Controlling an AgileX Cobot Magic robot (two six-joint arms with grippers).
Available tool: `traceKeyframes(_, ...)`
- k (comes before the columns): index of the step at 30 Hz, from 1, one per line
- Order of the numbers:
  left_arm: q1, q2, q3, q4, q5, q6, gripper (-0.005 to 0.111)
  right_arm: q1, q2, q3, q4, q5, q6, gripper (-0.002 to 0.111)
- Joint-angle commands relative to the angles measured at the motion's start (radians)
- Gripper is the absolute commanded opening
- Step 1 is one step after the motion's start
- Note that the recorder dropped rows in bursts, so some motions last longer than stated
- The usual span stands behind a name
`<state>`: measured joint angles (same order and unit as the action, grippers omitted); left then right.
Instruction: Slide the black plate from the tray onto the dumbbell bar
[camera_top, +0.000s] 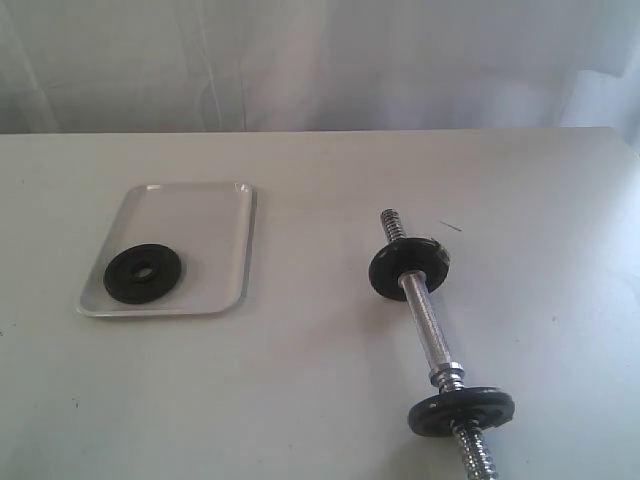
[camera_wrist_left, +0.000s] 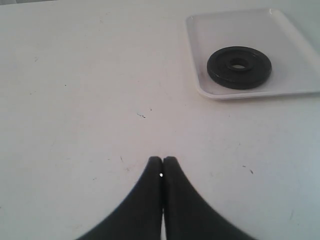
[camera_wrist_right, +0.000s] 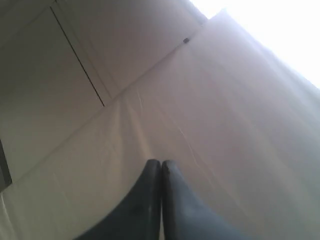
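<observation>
The black plate lies flat in the near left corner of the pale tray on the table's left side. The left wrist view also shows the black plate on the tray. On the right lies the chrome dumbbell bar with a black disc near its far end and another near its near end. My left gripper is shut and empty above bare table, well apart from the tray. My right gripper is shut, facing a white curtain. Neither gripper shows in the exterior view.
A white curtain hangs behind the table's far edge. The threaded far end of the bar sticks out past its disc. A small dark mark lies on the table beyond the bar.
</observation>
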<state>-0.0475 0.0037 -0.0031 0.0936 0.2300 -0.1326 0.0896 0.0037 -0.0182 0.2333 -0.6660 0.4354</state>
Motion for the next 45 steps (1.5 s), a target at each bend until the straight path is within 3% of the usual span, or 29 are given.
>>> traceKeyframes(1, 0.000, -0.004, 0.003, -0.007, 0.003, 0.001, 0.000, 0.002, 0.066, -0.130, -0.012, 0.068, -0.090, 0.000)
traceKeyframes(11, 0.000, -0.004, 0.003, -0.007, 0.003, 0.001, 0.000, 0.002, 0.501, -0.442, -0.254, 0.234, -0.424, 0.000)
traceKeyframes(27, 0.000, -0.004, 0.003, -0.007, 0.003, 0.001, 0.000, 0.002, 1.230, -0.752, -0.913, 0.553, -0.879, 0.000)
traceKeyframes(37, 0.000, -0.004, 0.003, -0.007, 0.003, 0.001, 0.000, 0.049, 1.510, -0.797, -1.223, 0.547, -0.902, 0.000)
traceKeyframes(45, 0.000, -0.004, 0.003, -0.007, 0.003, 0.001, 0.000, 0.146, 1.574, -0.797, -1.236, 0.618, -0.877, 0.000)
